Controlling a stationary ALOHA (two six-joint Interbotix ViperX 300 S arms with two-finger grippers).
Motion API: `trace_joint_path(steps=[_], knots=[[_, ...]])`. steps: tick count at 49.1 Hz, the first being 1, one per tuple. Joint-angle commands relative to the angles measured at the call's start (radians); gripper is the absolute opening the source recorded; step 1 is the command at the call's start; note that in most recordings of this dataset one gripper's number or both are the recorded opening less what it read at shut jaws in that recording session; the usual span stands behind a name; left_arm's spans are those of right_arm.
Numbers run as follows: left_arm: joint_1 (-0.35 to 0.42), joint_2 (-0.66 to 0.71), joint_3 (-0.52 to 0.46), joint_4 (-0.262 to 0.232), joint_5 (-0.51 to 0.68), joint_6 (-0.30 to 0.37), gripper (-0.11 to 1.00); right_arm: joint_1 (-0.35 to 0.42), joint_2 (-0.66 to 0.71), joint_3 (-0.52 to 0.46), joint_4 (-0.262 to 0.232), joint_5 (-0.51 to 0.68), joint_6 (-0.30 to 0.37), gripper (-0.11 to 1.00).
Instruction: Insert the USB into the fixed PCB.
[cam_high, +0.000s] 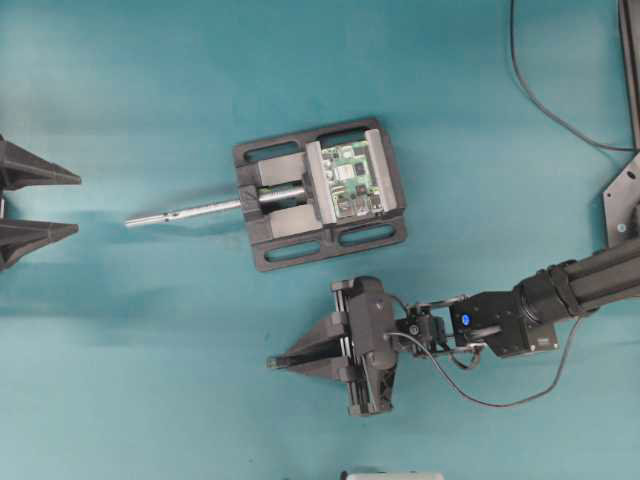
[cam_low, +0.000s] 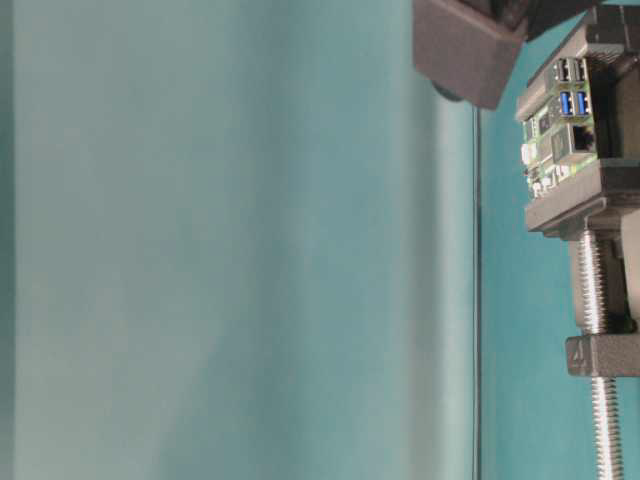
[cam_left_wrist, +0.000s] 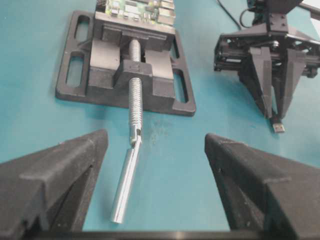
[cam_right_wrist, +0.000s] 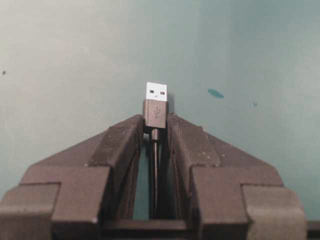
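Right gripper (cam_right_wrist: 155, 122) clamped on the USB (cam_right_wrist: 156, 104), long axis along fingers pointing 9 o'clock overhead; fixed PCB (cam_high: 352, 178) in vise (cam_high: 300, 215) at 12 o'clock; left gripper (cam_left_wrist: 155, 175) wide apart, farther.

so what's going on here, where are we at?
The right gripper has its jaws pinched around the USB, whose silvery tip sticks out past the fingertips above the teal table. It sits in front of the black vise and off to one side, which clamps the fixed PCB. The plug is not in any port yet. The left gripper is wide open and holds nothing, facing the vise's screw rod.
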Motion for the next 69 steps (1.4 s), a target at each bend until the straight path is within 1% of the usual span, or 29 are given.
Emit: trace_joint_path(steps=[1, 7, 13, 16, 18, 20, 23, 24, 26, 29, 37, 41, 44, 45, 51, 53, 56, 60, 66, 69], knots=[[-0.002, 0.017, -0.012, 0.003, -0.005, -0.011, 0.95, 0.015, -0.009, 0.029, 0.003, 0.012, 0.0, 0.21], [-0.002, 0.017, -0.012, 0.003, -0.005, -0.011, 0.95, 0.018, -0.034, 0.049, 0.003, 0.011, -0.011, 0.21], [-0.002, 0.017, -0.012, 0.003, -0.005, -0.011, 0.95, 0.017, -0.078, 0.075, 0.015, 0.018, -0.055, 0.21], [0.0, 0.017, -0.012, 0.002, -0.005, -0.011, 0.95, 0.018, -0.104, 0.091, 0.043, 0.025, -0.089, 0.21], [-0.002, 0.017, -0.012, 0.003, -0.003, -0.011, 0.95, 0.018, -0.126, 0.1, 0.071, 0.032, -0.12, 0.21], [-0.002, 0.017, -0.012, 0.002, -0.005, -0.011, 0.95, 0.018, -0.144, 0.11, 0.109, 0.043, -0.153, 0.21], [0.0, 0.017, -0.012, 0.003, -0.003, -0.011, 0.95, 0.023, -0.172, 0.126, 0.179, 0.049, -0.212, 0.21], [0.0, 0.017, -0.012, 0.003, -0.003, -0.011, 0.95, 0.025, -0.183, 0.132, 0.219, 0.048, -0.242, 0.21], [-0.002, 0.017, -0.012, 0.003, -0.003, -0.011, 0.95, 0.031, -0.195, 0.138, 0.282, 0.043, -0.287, 0.21], [0.0, 0.017, -0.012, 0.003, -0.003, -0.011, 0.95, 0.046, -0.209, 0.143, 0.39, 0.028, -0.354, 0.21], [0.0, 0.017, -0.012, 0.002, -0.003, -0.011, 0.95, 0.104, -0.213, 0.141, 0.673, -0.058, -0.529, 0.21], [0.0, 0.017, -0.012, 0.002, -0.003, -0.011, 0.95, 0.138, -0.213, 0.132, 0.813, -0.117, -0.6, 0.21], [0.0, 0.017, -0.012, 0.003, -0.003, -0.011, 0.95, 0.166, -0.213, 0.123, 0.902, -0.169, -0.644, 0.21], [0.0, 0.017, -0.012, 0.002, -0.003, -0.011, 0.95, 0.183, -0.213, 0.118, 0.95, -0.198, -0.667, 0.21], [0.0, 0.017, -0.012, 0.002, -0.003, -0.011, 0.95, 0.224, -0.213, 0.109, 1.126, -0.287, -0.746, 0.21], [0.0, 0.017, -0.012, 0.003, -0.003, -0.011, 0.95, 0.235, -0.213, 0.107, 1.177, -0.307, -0.767, 0.21], [0.0, 0.017, -0.012, 0.002, -0.003, -0.011, 0.95, 0.244, -0.212, 0.101, 1.238, -0.333, -0.79, 0.21], [0.0, 0.017, -0.012, 0.003, -0.003, -0.011, 0.95, 0.259, -0.206, 0.086, 1.292, -0.39, -0.804, 0.21], [-0.002, 0.017, -0.012, 0.002, -0.003, -0.011, 0.95, 0.29, -0.17, 0.038, 1.365, -0.532, -0.811, 0.21], [0.0, 0.017, -0.012, 0.003, -0.003, -0.011, 0.95, 0.298, -0.144, 0.006, 1.41, -0.586, -0.811, 0.21]])
